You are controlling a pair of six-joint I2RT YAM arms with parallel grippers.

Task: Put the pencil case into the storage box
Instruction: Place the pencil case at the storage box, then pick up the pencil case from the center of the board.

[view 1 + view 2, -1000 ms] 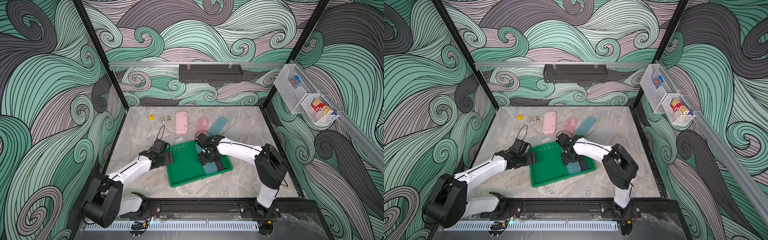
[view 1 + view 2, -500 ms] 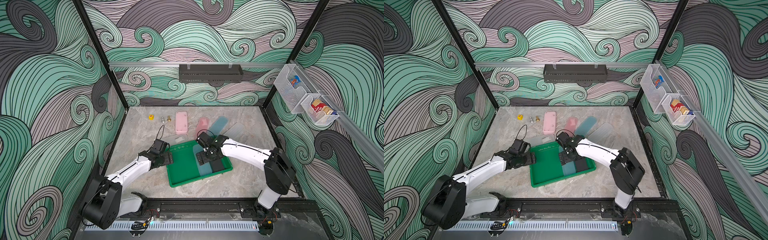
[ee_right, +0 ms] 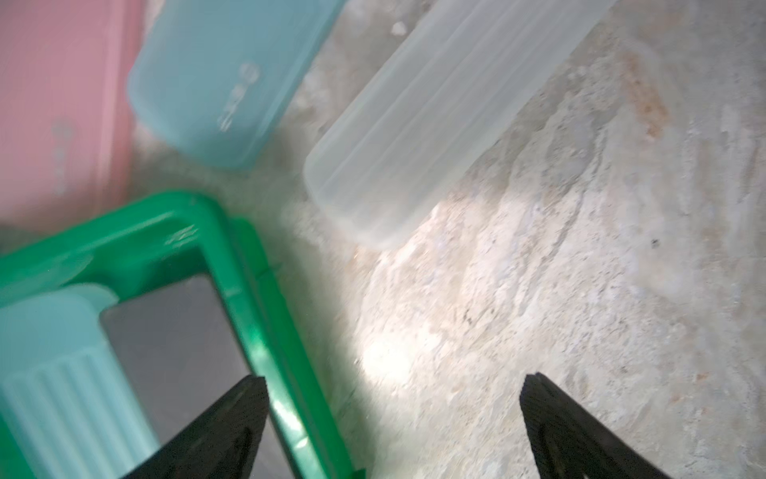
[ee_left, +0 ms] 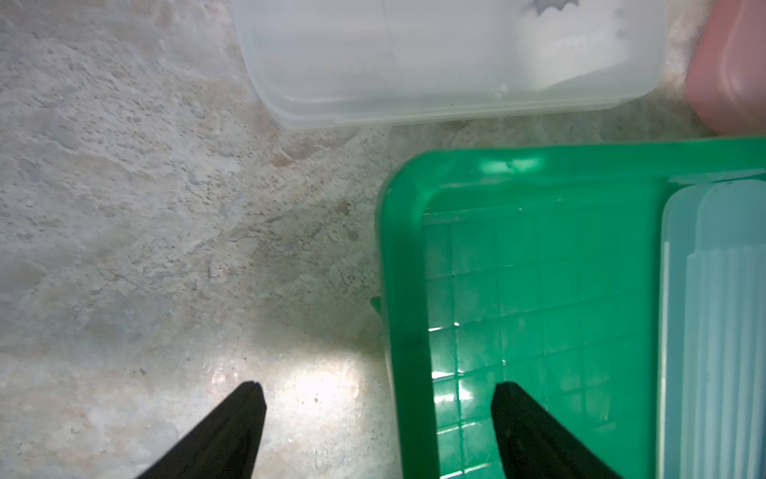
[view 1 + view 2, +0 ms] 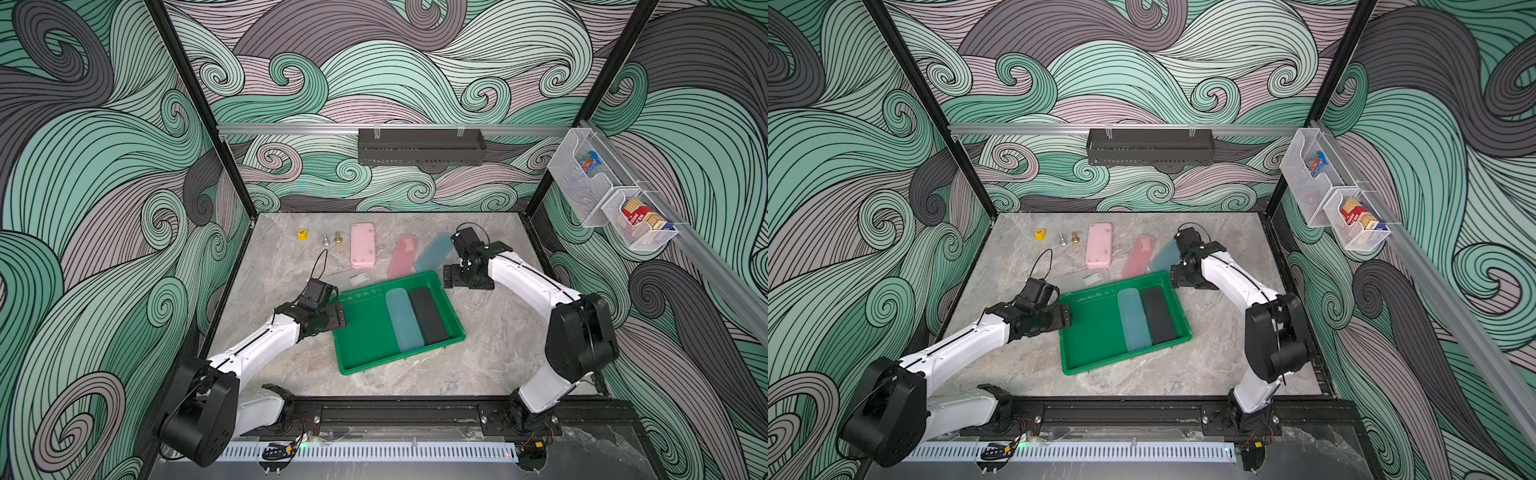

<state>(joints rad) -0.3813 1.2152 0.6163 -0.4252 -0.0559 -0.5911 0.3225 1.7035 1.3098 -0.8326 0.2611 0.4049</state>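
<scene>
Green plastic sits in the middle of my feeds: the storage box lies skewed on the stone-look tabletop. In its right half a frosted teal pencil case lies flat, side by side with a black pencil case that sits against the right wall. My left jaws are open and straddle the box's left wall. One fingertip is over the tabletop and the other over the box floor, and I see neither touching the rim. My right jaws are spread wide and grip nothing, low over the tabletop just outside the box's far right corner. Just past the far rim lie a clear pencil case, a translucent pink one and a translucent blue one, with an opaque pink case further back. The right wrist view adds a clear ribbed case beside the blue one. Near the back wall sit a yellow die, a small silver fitting and a brass one.
</scene>
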